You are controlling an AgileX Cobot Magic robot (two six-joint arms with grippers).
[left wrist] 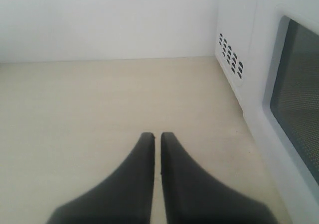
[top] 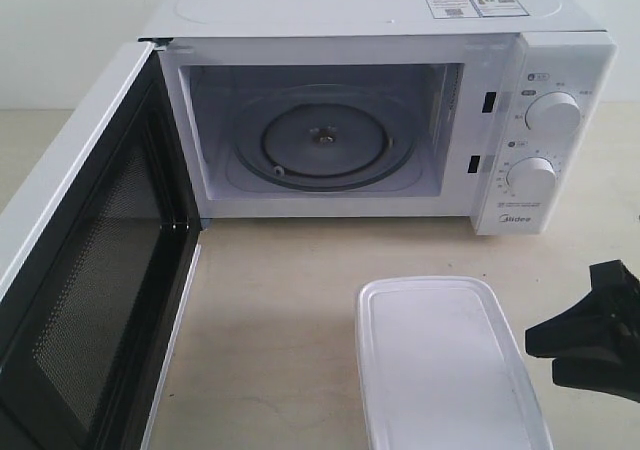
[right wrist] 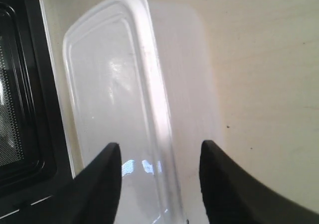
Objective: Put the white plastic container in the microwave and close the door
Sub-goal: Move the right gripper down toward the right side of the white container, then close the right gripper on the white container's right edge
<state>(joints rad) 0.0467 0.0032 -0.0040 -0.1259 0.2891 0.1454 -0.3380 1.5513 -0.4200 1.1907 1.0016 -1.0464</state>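
Note:
The white plastic container lies lid-up on the table in front of the microwave. The door is swung wide open to the left, and the glass turntable inside is bare. My right gripper hovers just right of the container, open and holding nothing. In the right wrist view its fingertips stand wide apart, with the container's near long edge seen between them. My left gripper is shut and empty over bare table, beside the door's outer face.
The beige table runs from the microwave's front to the near edge. The open door's black inner frame sits well to the container's left. Vent holes mark the microwave's side wall. Two knobs sit on the right panel.

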